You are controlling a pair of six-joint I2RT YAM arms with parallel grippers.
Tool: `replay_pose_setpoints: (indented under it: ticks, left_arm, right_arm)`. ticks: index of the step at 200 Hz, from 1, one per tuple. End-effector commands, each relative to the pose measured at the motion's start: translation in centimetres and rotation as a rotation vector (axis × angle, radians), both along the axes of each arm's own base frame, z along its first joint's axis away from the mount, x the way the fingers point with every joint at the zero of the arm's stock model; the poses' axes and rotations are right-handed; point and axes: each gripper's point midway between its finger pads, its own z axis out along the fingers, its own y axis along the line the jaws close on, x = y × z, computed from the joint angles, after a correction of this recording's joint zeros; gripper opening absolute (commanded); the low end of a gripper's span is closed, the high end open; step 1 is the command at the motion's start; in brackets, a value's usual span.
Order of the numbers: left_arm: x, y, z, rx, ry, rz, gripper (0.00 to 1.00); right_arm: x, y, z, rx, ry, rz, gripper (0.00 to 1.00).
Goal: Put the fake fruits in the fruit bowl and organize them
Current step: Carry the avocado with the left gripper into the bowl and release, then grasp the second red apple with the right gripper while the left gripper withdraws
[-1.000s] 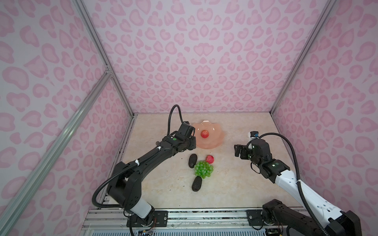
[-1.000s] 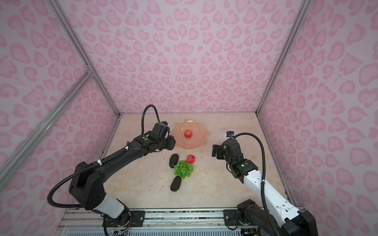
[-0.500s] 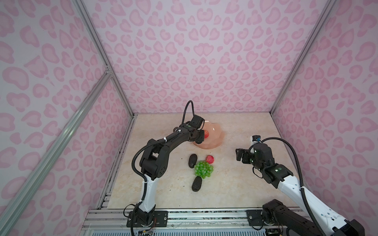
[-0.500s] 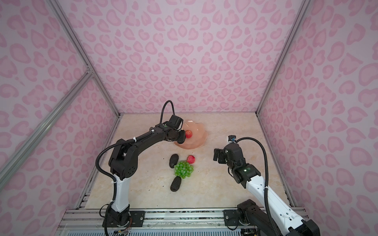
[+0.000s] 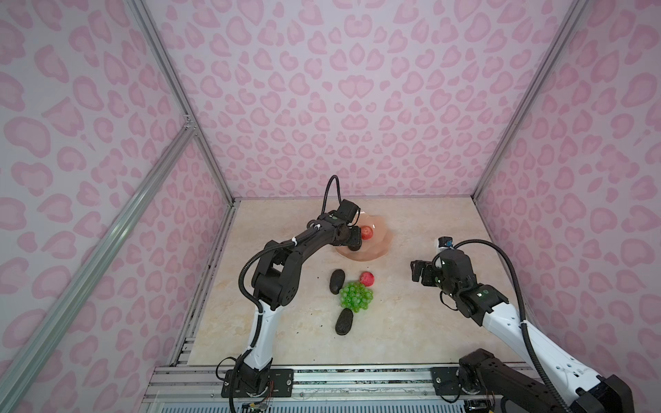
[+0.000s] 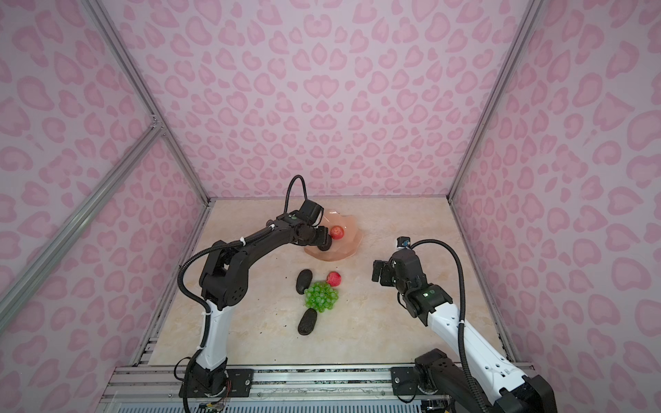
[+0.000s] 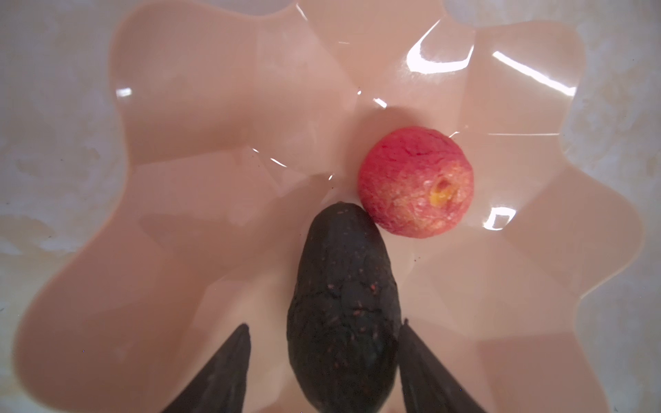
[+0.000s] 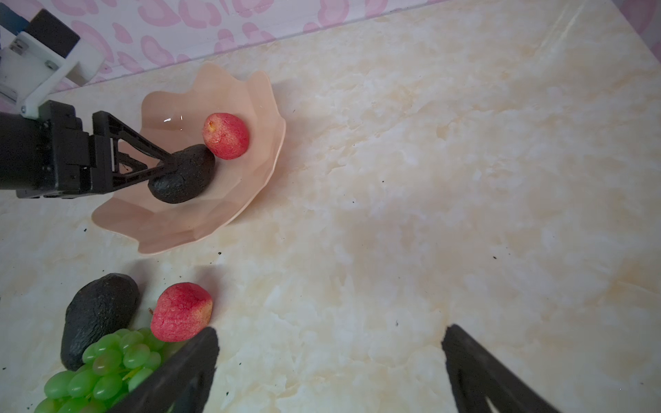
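The left wrist view crops the broad end of the avocado (image 7: 343, 304) lying in the fruit bowl (image 7: 179, 107); in both top views your left gripper (image 5: 357, 242) covers most of it. One finger (image 8: 179, 372) of your right gripper (image 8: 331, 330) hides part of the grapes (image 8: 100, 372), also cropped.

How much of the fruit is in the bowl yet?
Done: one apple sits in the bowl. In hand: an avocado lies beside it, between the open jaws of the left end effector. Left on the table: two avocados, another apple and the grapes.
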Motion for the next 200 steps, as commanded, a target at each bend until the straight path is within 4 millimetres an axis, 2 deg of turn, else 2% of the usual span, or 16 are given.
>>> replay_pose_setpoints:
  ticks: [1,21,36,45,60,90,92,107,128,160,200]
  left_arm:
    - [0.0,0.1,0.7,-0.007,0.0,0.013,0.66]
    - [-0.1,0.8,2.6,-0.018,-0.037,0.033,0.65]
    - [-0.2,1.6,5.2,-0.049,-0.092,0.057,0.65]
    - [-0.4,2.3,7.0,-0.073,-0.135,0.073,0.65]
    - [-1.0,3.7,11.2,-0.11,-0.244,0.105,0.66]
    - [-4.0,7.7,18.1,-0.162,-0.457,0.173,0.69]
    - [-4.3,8.0,17.5,-0.153,-0.451,0.176,0.69]
    - [-6.4,9.9,19.6,-0.174,-0.523,0.204,0.7]
    - [-9.5,12.7,20.6,-0.192,-0.591,0.256,0.72]
    - [-14.0,17.2,20.2,-0.173,-0.644,0.343,0.76]
    - [-18.3,21.1,19.2,-0.18,-0.669,0.436,0.81]
  right_arm:
    - [0.2,0.3,0.1,0.01,-0.005,0.008,0.97]
    - [0.3,1.1,-0.2,0.022,0.01,0.045,0.95]
    - [0.4,2.2,-0.7,0.053,0.033,0.068,0.92]
    - [0.4,3.0,-1.1,0.061,0.043,0.083,0.92]
    - [0.3,4.8,-1.7,0.041,0.057,0.109,0.91]
    - [0.1,9.1,-3.2,0.018,0.106,0.179,0.9]
    - [0.1,9.4,-3.3,0.018,0.112,0.185,0.89]
    - [0.5,11.0,-4.4,0.01,0.157,0.204,0.88]
    - [1.3,13.1,-5.6,0.01,0.182,0.227,0.86]
    - [2.3,15.5,-7.6,0.005,0.228,0.245,0.8]
    - [2.6,17.3,-9.6,0.018,0.277,0.251,0.75]
